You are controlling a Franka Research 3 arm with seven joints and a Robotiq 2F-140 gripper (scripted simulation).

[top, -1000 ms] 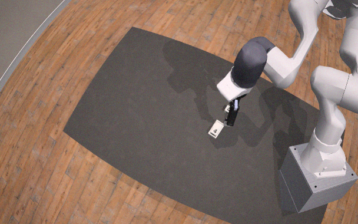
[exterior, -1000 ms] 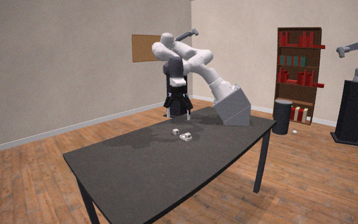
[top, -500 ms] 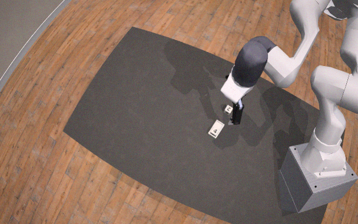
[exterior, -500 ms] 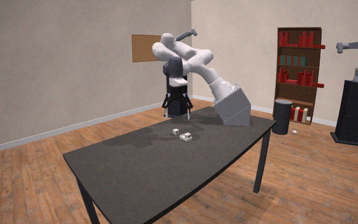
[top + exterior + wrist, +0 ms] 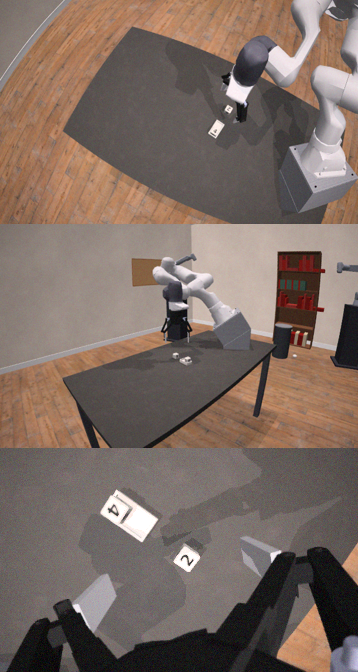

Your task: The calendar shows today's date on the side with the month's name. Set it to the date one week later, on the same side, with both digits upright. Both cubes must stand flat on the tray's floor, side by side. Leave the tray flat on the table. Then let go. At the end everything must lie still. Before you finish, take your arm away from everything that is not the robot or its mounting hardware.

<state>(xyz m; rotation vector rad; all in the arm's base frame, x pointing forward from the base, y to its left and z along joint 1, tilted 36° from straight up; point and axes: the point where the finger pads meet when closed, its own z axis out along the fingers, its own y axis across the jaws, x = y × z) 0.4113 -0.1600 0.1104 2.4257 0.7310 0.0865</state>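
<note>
The white tray (image 5: 218, 124) (image 5: 183, 362) (image 5: 143, 524) lies on the table. A white cube with a 4 on top (image 5: 215, 131) (image 5: 187, 359) (image 5: 113, 509) is at one end of it; the other end holds no cube. The second white cube (image 5: 228, 109) (image 5: 175, 355) (image 5: 187, 559) stands on the table beside the tray, apart from it, with a 2 on top. My gripper (image 5: 229, 104) (image 5: 176, 341) (image 5: 175, 568) is open and empty, above the table, with the loose cube between and below its fingers in the wrist view. The month side and the cubes' side digits are not readable.
The dark table (image 5: 132, 118) (image 5: 147, 389) carries the arm's grey base (image 5: 318, 177) (image 5: 234, 331) at one end. Shadows of the arm fall around the cubes. A bookshelf (image 5: 297, 290) and a dark bin (image 5: 282, 342) stand on the floor beyond the table.
</note>
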